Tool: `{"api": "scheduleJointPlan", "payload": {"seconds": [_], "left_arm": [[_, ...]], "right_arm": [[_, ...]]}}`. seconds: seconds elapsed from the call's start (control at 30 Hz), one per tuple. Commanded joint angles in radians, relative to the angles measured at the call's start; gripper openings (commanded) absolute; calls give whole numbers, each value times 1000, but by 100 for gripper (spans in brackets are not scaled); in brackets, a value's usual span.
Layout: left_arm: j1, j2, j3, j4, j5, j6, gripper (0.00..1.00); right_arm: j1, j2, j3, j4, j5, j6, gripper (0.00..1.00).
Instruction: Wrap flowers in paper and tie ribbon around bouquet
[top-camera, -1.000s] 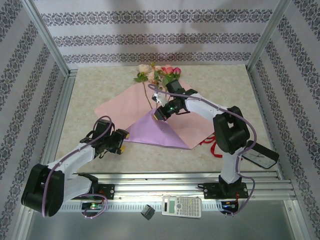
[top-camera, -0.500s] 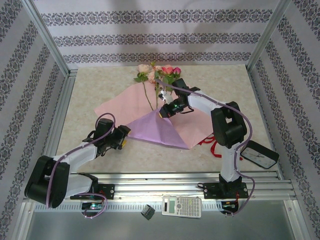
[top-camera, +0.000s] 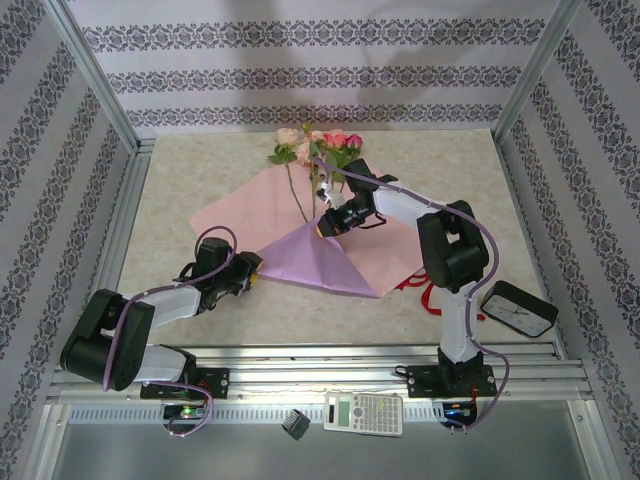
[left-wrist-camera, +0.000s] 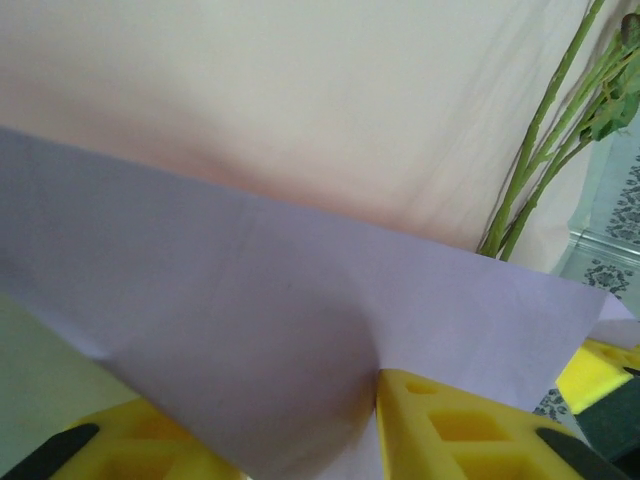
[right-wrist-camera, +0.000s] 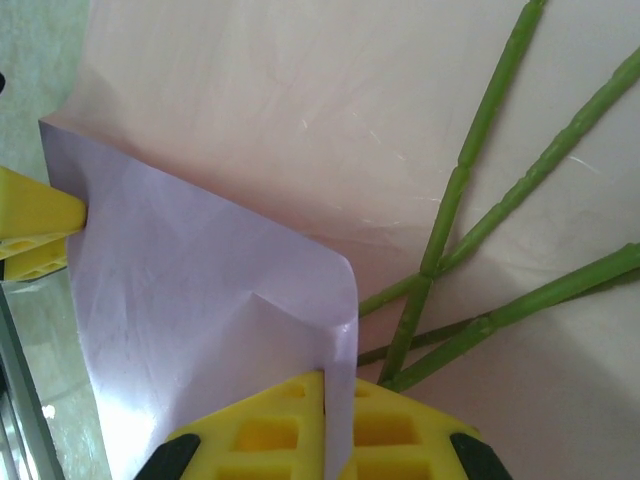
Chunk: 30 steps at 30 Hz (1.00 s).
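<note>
Right claw is clenched on the lilac-and-pink creased paper sheet, green rose stems just ahead; left claw straddles its fold, grip undeterminable. Recommended: draw the held edge evenly across the stems

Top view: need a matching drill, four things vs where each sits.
Things:
1. flowers
2. ribbon
3. calculator
4. paper

Places:
A. on the near ledge, in front of the arm bases
B. back of the table, blooms toward the far wall
C. on the table, beside the right arm
D. mid-table, lilac corner folded over the pink side

Pairs: 1-B, 2-C, 3-A, 4-D
</note>
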Motion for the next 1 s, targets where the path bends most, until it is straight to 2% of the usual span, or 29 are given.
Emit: {"api": "scheduleJointPlan", "payload": {"seconds": [0.0, 0.13, 0.2, 0.27, 0.4, 0.53, 0.6, 0.7, 0.77, 0.83, 0.97], "left_arm": [[8, -27, -4, 12, -17, 0, 30], [8, -59, -23, -44, -31, -2, 13], [8, -66, -30, -62, -34, 0, 7], [7, -67, -36, -79, -38, -9, 2], [6, -79, -40, -100, -61, -41, 0], [2, -104, -40, -118, -79, -78, 0], [-2, -105, -34, -126, -73, -86, 0], [-3, -103, -33, -127, -66, -93, 0], [-4, -99, -35, -126, -65, -98, 0], [-4, -94, -34, -119, -63, -99, 0], [-4, -77, -27, -115, -55, -99, 0]], "right_arm": [[11, 18, 34, 7, -28, 22, 0], [11, 8, 30, 32, -5, 68, 2], [8, -11, 23, 40, 15, 96, 14], [-2, -58, 2, 58, 83, 168, 31], [-54, -249, -121, 72, 307, 419, 49], [-81, -523, -345, 31, 433, 791, 51], [-37, -657, -486, 25, 466, 978, 51], [102, -855, -665, 64, 538, 1308, 52], [213, -940, -779, 172, 598, 1533, 52], [294, -958, -862, 284, 634, 1717, 53], [376, -899, -975, 511, 667, 1902, 51]]}}
